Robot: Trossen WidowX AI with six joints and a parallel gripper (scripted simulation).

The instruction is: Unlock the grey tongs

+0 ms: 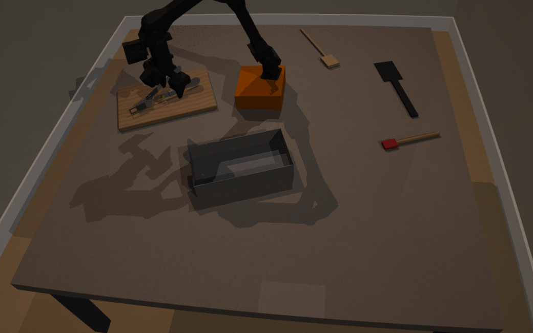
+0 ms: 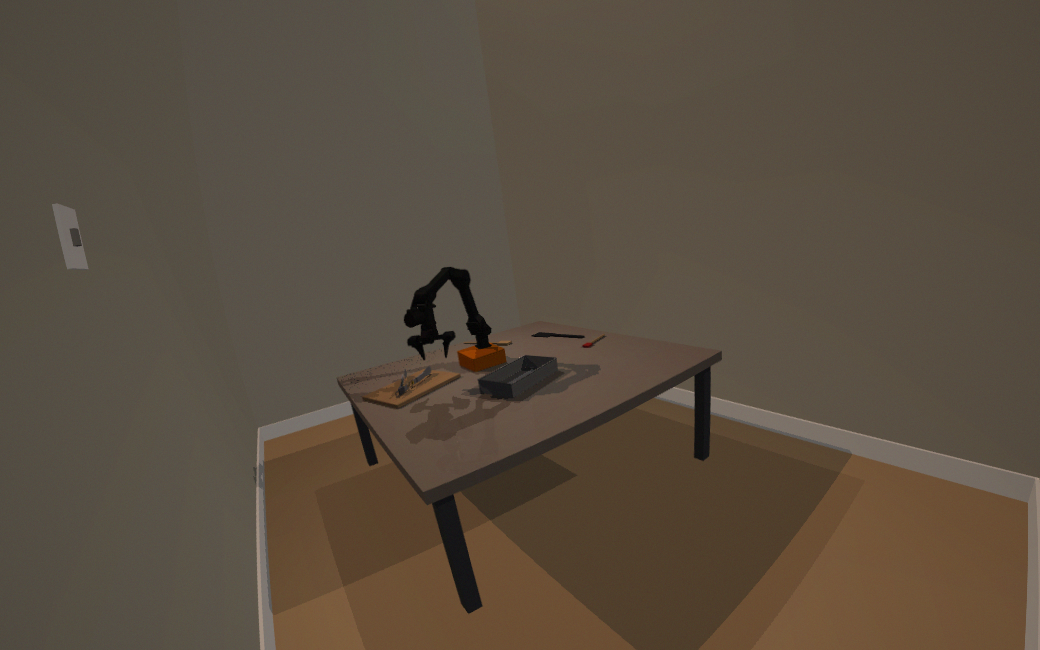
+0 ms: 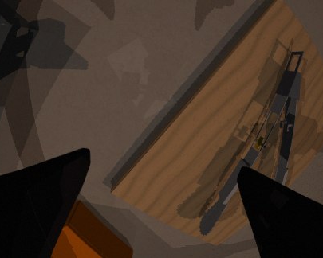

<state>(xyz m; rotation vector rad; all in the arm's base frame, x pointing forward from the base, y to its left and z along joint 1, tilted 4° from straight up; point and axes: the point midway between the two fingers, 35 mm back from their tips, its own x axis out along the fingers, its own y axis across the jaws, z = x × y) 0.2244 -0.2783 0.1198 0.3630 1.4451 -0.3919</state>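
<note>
The grey tongs [image 1: 140,106] [image 2: 403,385] [image 3: 289,83] lie on the wooden board [image 1: 202,105] [image 2: 383,397] [image 3: 156,171]. Their two arms are spread apart in a narrow V from the hinge end. One arm's outer end is hidden behind a finger in the wrist view. My gripper [image 2: 435,357] [image 3: 167,166] is wide open and empty above the board. One fingertip overlaps the tongs in the wrist view, but the exterior view shows both tips well above them. The roasting tin [image 1: 243,182] [image 2: 500,387] stands beside the board with nothing across it.
The orange block [image 1: 256,103] [image 2: 471,363] [image 3: 96,239] under the arm's base stands beside the board. A light wooden tool [image 1: 329,61], a black spatula [image 1: 388,70] and a red-headed brush [image 1: 389,144] lie on the far side of the table.
</note>
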